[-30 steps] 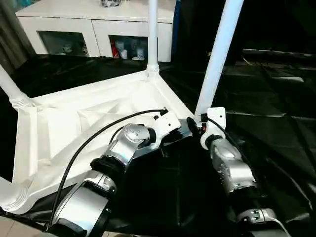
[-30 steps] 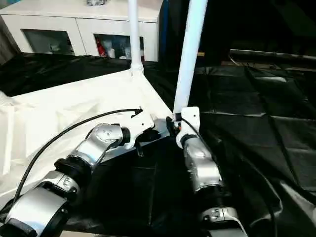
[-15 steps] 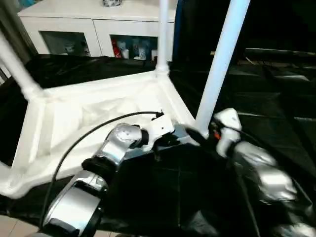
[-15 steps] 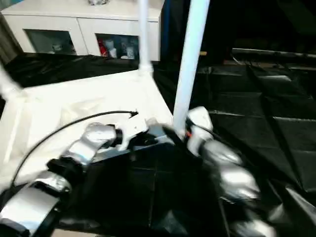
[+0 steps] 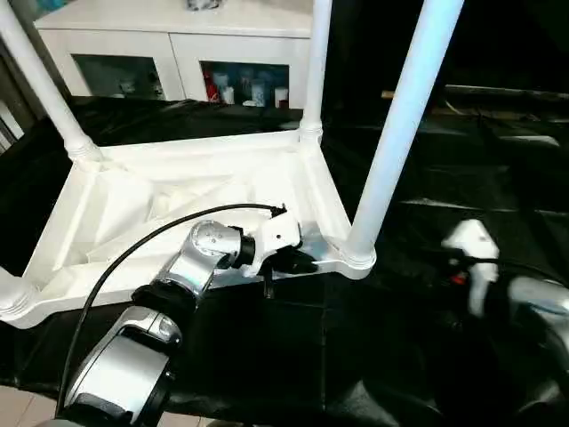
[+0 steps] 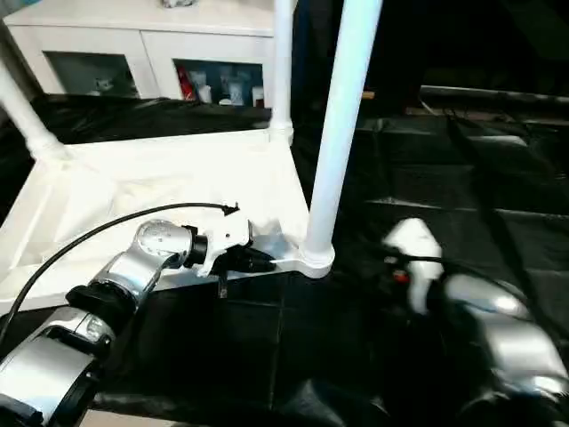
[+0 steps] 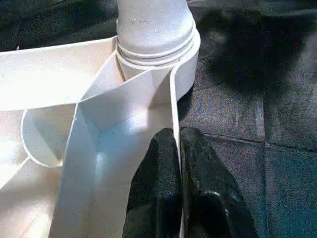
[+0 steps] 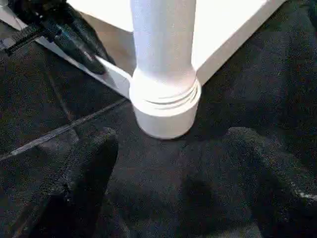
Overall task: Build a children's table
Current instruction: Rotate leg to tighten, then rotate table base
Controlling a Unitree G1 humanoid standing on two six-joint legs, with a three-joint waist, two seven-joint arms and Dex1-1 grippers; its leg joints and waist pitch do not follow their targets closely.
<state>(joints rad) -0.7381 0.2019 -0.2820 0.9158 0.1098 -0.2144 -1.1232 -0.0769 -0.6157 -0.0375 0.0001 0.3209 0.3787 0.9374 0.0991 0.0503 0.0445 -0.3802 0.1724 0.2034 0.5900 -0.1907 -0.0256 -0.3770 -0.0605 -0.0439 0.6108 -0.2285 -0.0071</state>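
The children's table [image 5: 191, 191] lies upside down on the black-covered worktop [image 5: 498, 160], occupying the left and centre of the head views, with its legs pointing up. The near-right leg [image 5: 404, 116] stands in its corner socket [image 5: 354, 258] just right of frame centre and runs out of the top edge. A second leg [image 5: 316, 62] rises at the far corner, top centre. A third leg [image 5: 40, 84] slants up at upper left, and the base of a fourth [image 5: 11, 298] shows at the left edge.

The left claw [image 5: 307, 263] sits at frame centre, fingers together and clamped on the thin rim wall of the table just beside the near-right socket; in the left wrist view the two black fingers [image 7: 158, 188] pinch that wall edge below the leg's ringed base. A black cable [image 5: 133, 258] arcs from the left wrist down along the silver forearm.

The right claw [image 8: 168, 163] has its fingers spread wide apart, holding nothing. In the right wrist view they stand on either side of the socket, clear of it, above the black cover. The right arm [image 5: 524, 302] appears blurred at lower right of the head views, apart from the table.

A white cabinet [image 5: 178, 44] with glass-fronted compartments stands behind the worktop, across the upper left.
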